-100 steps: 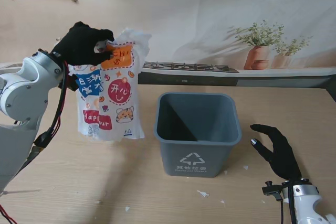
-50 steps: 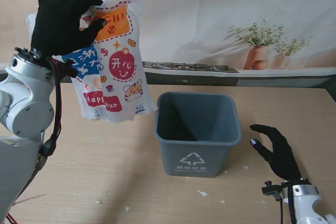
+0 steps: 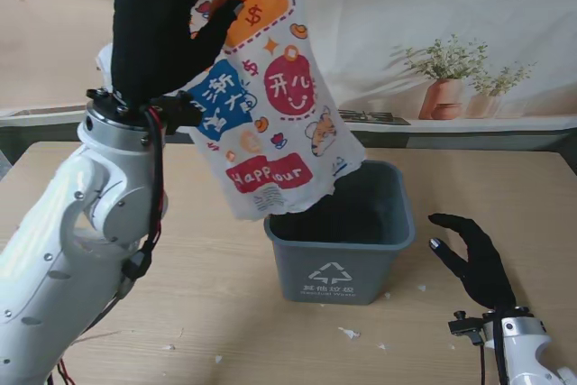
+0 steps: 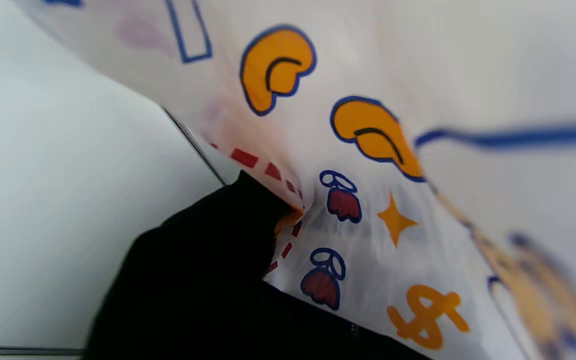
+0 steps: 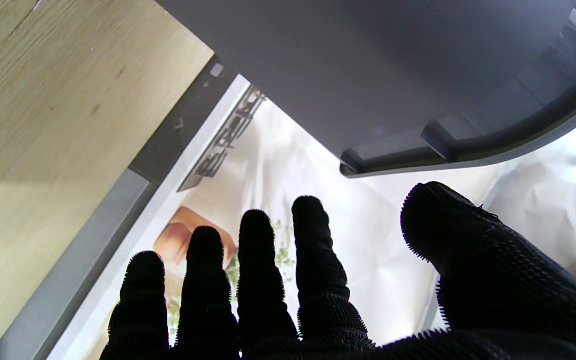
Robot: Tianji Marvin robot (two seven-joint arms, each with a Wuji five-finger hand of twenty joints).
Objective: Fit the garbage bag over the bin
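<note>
Since a second ago the garbage bag (image 3: 270,105) has swung up and rightward from well left of the bin (image 3: 340,241) to hang tilted over it, lower corner now dipping past the bin's far-left rim and covering part of the opening. Left hand (image 3: 158,20) has risen with it, clenched on the bag's upper edge near the top of the stand view; the left wrist view shows dark fingers (image 4: 228,235) pinching the printed film (image 4: 368,150), slightly blurred. Bag looks flat, mouth not spread; can't tell where its opening is. Right hand (image 3: 478,259) hasn't shifted: held up above the table (image 3: 117,214) just right of the bin, fingers spread, holding nothing; its wrist view shows fingers (image 5: 313,260) apart beside the bin wall (image 5: 368,75) and under its rim lip. Risks, as a guess: bag is only pinched at one edge, so it could slip or drop crumpled inside the bin; a closed mouth would just drape over one rim instead of sleeving it; dragging film across the rim could push the light bin sideways toward the right hand. Room: bare table to the left and nearer to me, small white scraps (image 3: 348,333) in front of the bin, backdrop edge (image 3: 469,123) beyond it.
</note>
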